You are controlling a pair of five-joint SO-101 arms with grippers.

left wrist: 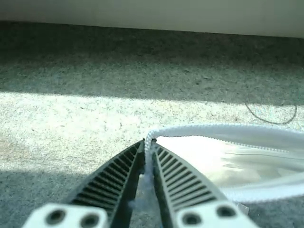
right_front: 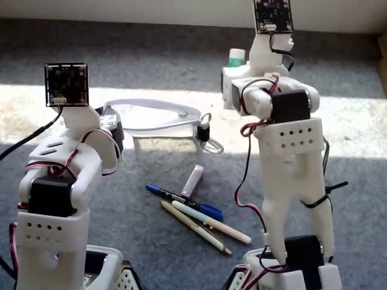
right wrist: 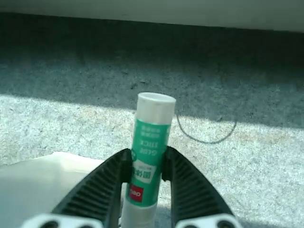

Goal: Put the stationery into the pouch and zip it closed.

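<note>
Glue stick (right wrist: 149,142) gripped in right pincer (right wrist: 147,152), pouch rim (left wrist: 228,130) in left pincer (left wrist: 147,145)

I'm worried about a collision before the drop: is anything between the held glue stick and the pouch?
Nothing visible. The right gripper holds the glue stick just beside the pouch; the left gripper only pinches the pouch's end, off to the side.

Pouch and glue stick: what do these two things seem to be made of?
The white translucent pouch looks like soft, matte plastic film: light passes through and it creases; its zip edge is toothed. The green-labelled glue stick seems smooth hard plastic, slightly glossy; its label may be paper.
</note>
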